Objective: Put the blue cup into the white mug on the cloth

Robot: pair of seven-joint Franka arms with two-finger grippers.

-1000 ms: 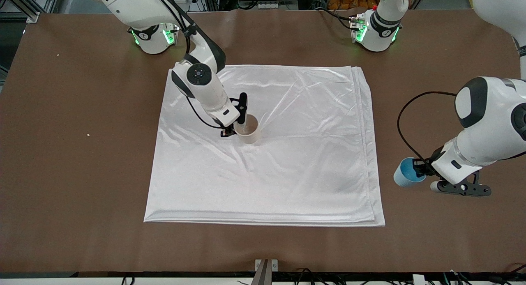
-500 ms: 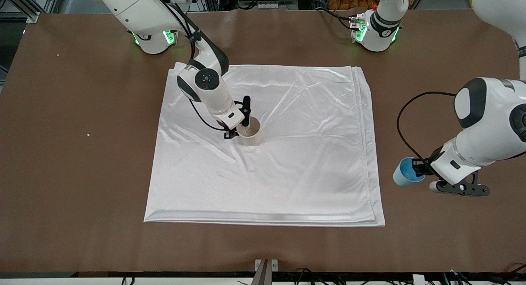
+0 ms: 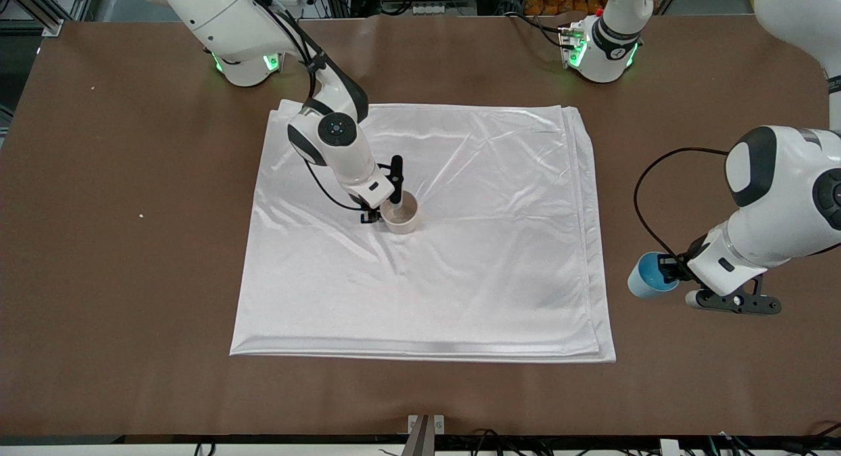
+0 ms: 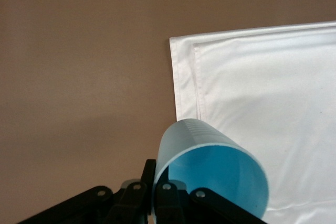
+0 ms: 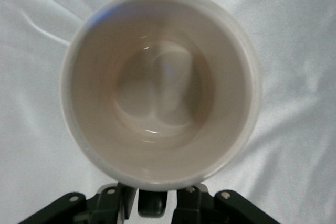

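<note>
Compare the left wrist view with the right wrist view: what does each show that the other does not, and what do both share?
Only the left wrist view shows the blue cup, tilted and clamped at its rim by the left tool, over the brown table beside a corner of the cloth. Only the right wrist view shows the white mug, empty and upright, with the right tool at its rim. Both show the cloth.

light-blue cup (image 3: pixel 645 282), cream mug (image 3: pixel 401 216) with pale inside, shiny white cloth (image 3: pixel 460 259), brown table (image 3: pixel 131 278).
</note>
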